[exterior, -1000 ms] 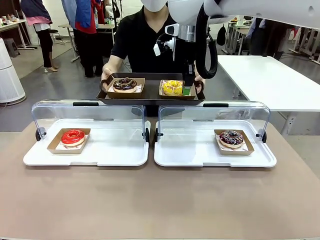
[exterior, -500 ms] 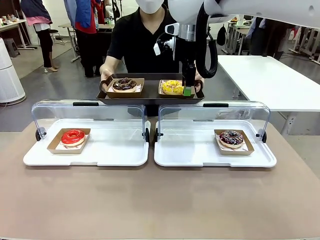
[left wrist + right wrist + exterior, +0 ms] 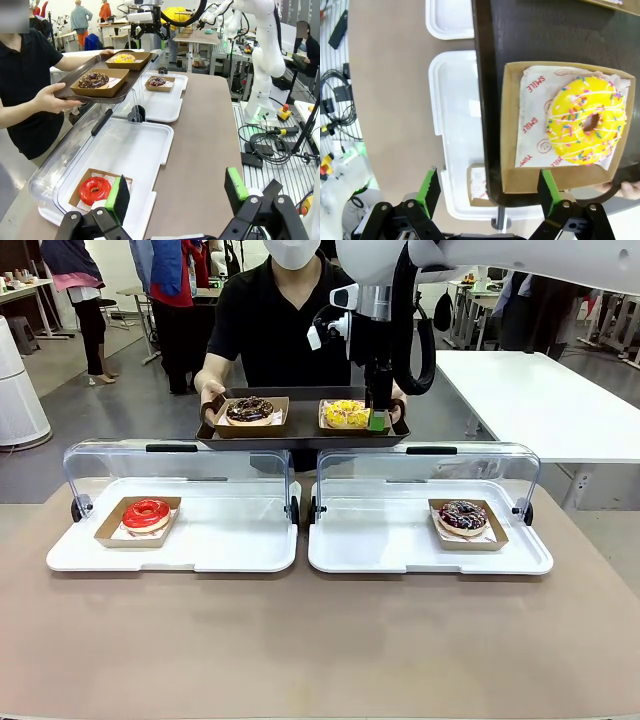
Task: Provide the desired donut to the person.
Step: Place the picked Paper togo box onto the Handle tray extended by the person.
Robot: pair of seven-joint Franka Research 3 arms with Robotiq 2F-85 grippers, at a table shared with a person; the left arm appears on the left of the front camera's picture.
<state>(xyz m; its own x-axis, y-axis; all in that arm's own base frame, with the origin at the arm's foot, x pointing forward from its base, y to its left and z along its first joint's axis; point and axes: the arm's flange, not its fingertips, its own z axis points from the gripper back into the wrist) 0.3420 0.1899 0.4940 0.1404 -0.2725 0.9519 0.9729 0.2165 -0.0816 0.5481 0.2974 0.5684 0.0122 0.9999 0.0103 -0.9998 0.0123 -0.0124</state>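
The person [image 3: 275,325] in the black T-shirt holds a dark tray [image 3: 300,432] in both hands beyond the display cases. On it sit a chocolate donut [image 3: 250,408] and a yellow sprinkled donut [image 3: 345,413], each in a brown paper box. My right gripper [image 3: 377,418] hangs open at the right edge of the yellow donut's box. In the right wrist view the yellow donut [image 3: 585,120] lies up and to the right of the open right gripper [image 3: 488,192], which holds nothing. My left gripper [image 3: 177,192] is open and held well away from the red donut [image 3: 95,190].
Two white display trays with raised clear lids stand side by side. The left one [image 3: 230,550] holds a red glazed donut [image 3: 147,513]. The right one [image 3: 380,550] holds a dark sprinkled donut [image 3: 463,516]. Bare brown tabletop [image 3: 320,640] lies in front.
The person has kept the tray about where it was. My right gripper has stayed open at the yellow donut's box, barely moving.
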